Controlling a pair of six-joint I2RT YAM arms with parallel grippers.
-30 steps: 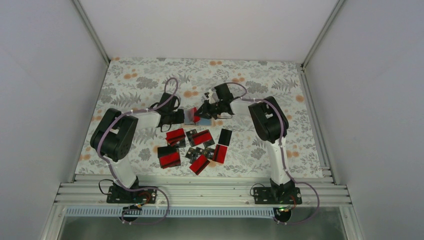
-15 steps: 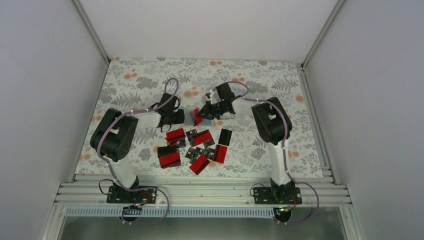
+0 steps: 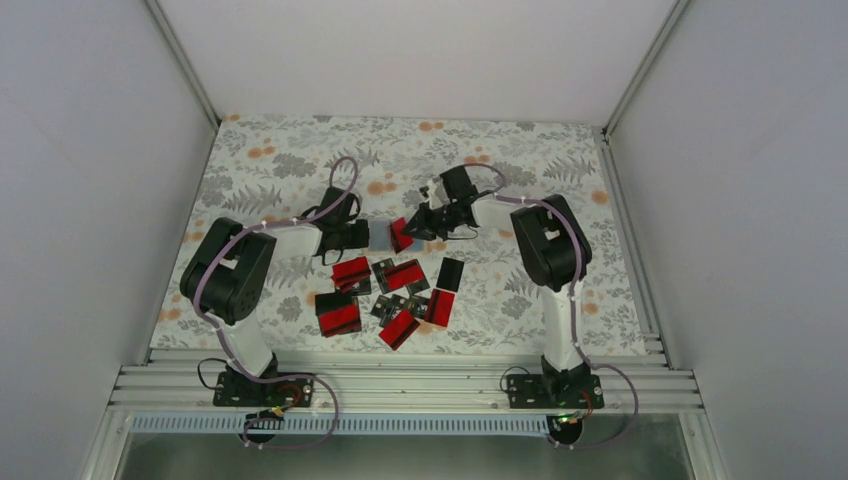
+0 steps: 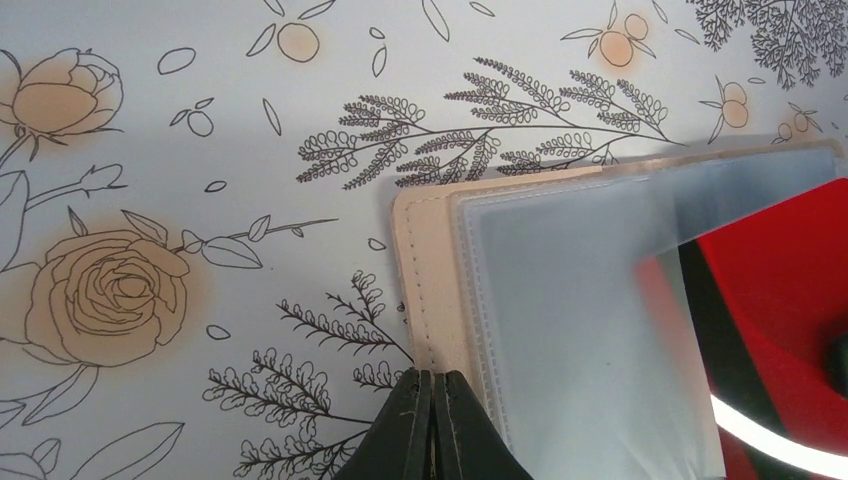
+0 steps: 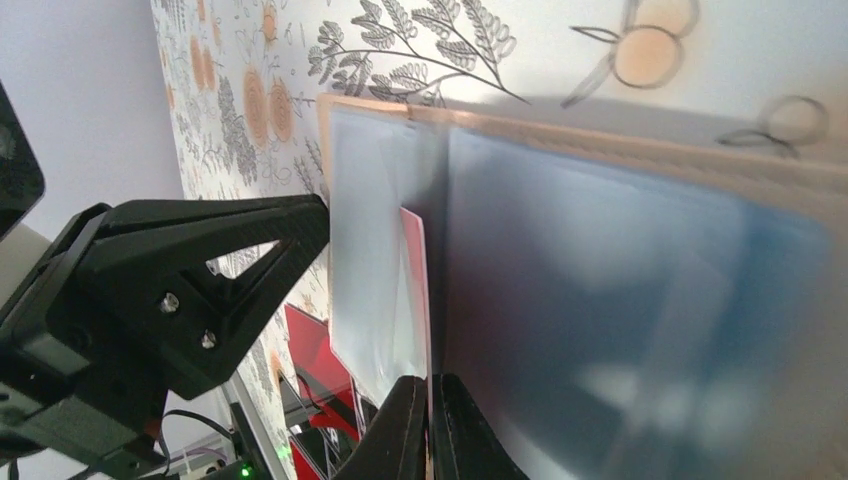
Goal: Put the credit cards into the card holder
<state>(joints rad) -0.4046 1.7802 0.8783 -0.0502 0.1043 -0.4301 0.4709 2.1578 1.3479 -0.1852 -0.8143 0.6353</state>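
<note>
The card holder (image 3: 380, 237) lies open on the floral cloth, tan-edged (image 4: 430, 270) with pale blue-grey sleeves (image 5: 600, 150). My left gripper (image 3: 362, 236) is shut, its tips (image 4: 432, 378) resting on the holder's tan left border with nothing visible between them. My right gripper (image 3: 414, 228) is shut (image 5: 430, 385) on a red credit card (image 5: 415, 260), held edge-on with its far end between two sleeves. In the left wrist view that card (image 4: 780, 290) shows partly behind a translucent sleeve. Several red-and-black credit cards (image 3: 400, 272) lie loose in front of the holder.
The loose cards spread from a left stack (image 3: 338, 312) to a black one on the right (image 3: 450, 272), between the two arm bases. White walls enclose the cloth (image 3: 280, 160) on three sides. A metal rail (image 3: 400, 385) runs along the near edge.
My right arm has swung slightly right at the elbow, and the red card now stands over the holder's right half, covering part of the blue page seen before. The left gripper has stayed put.
</note>
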